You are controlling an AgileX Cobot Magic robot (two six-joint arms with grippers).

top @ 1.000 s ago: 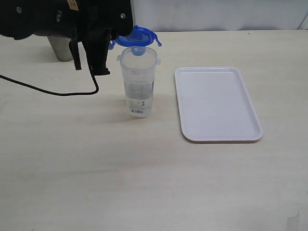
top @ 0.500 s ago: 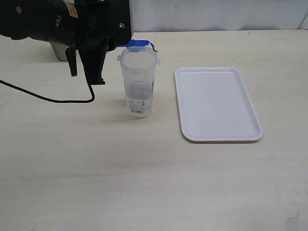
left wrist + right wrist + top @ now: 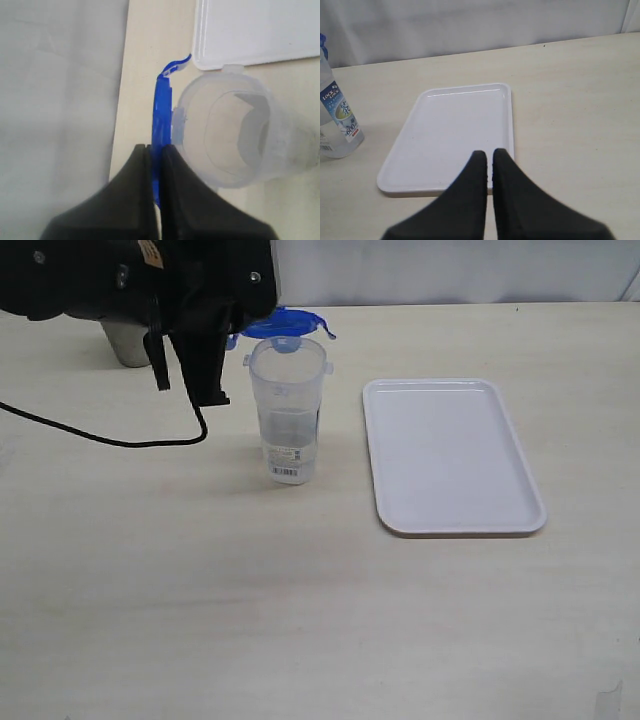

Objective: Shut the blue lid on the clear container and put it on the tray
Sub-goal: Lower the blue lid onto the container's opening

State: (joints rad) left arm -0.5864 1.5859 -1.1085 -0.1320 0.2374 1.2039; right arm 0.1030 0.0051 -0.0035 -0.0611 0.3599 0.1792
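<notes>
left jaws: pinching blue lid (image 3: 161,110) edge-on, beside clear container (image 3: 240,140) rim; right jaws: pressed together

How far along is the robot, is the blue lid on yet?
Not yet. Done: the left gripper has the blue lid gripped, off the table. In hand: it holds the lid on edge beside the rim of the open clear container. Left: snap it shut and set the container on the tray.

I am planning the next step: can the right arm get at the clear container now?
Probably yes. Only the flat tray lies between the right fingers and the clear container; the left fingers, shut on the blue lid, are at its opposite side.
</notes>
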